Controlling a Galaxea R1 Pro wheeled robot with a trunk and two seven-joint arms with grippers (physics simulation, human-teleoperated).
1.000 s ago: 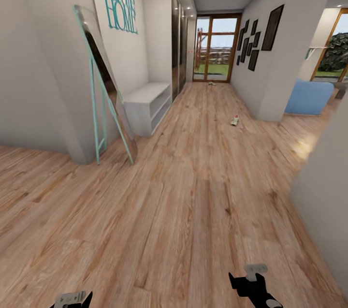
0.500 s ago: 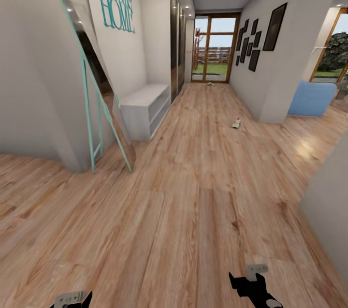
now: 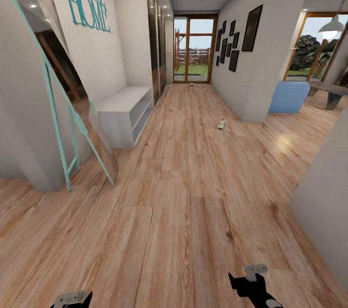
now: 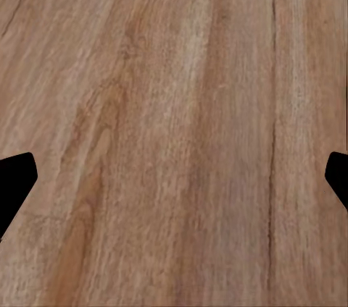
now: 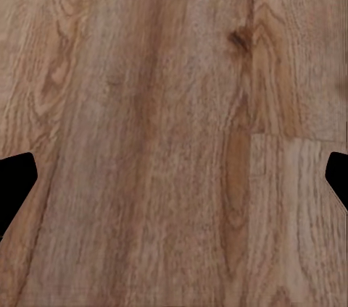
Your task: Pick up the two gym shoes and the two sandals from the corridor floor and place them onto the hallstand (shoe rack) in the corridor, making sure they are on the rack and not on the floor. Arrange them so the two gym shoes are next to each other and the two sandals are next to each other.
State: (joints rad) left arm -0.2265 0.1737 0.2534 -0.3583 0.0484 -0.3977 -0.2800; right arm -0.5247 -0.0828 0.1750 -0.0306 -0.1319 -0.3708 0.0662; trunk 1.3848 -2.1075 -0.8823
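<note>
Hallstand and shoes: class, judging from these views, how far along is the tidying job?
Nothing looks done: the hallstand holds no footwear that can be seen. Nothing is in hand: both wrist views show wide-apart fingertips over bare floor. Left: one gym shoe lies ahead; a small object by the far door is unclear.

hallstand (image 3: pixel 126 113) left, gym shoe (image 3: pixel 221 124) right

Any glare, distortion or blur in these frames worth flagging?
Head view: wide-angle stretch, walls splay outward; bright glare patch on the corridor floor at right; the gym shoe is small and soft, with little detail. Left wrist view: black fingers at both edges, wood grain slightly blurred. Right wrist view: the same, fingers dark with no shading.
</note>
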